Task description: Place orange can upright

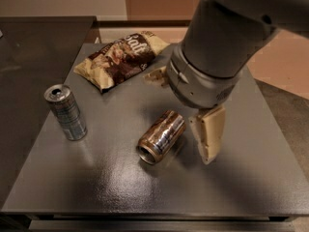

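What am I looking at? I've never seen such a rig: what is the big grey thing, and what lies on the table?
The big grey shape is the arm of a mobile robot; the pale piece at its end is its gripper, the clamp it picks things up with. The one camera looks down on a dark table; where it is mounted is not known. On the table: an orange can lying on its side, which the robot should stand upright; a silver-blue can standing at the left; a snack bag at the back. The gripper hangs close beside the orange can, which is not held.
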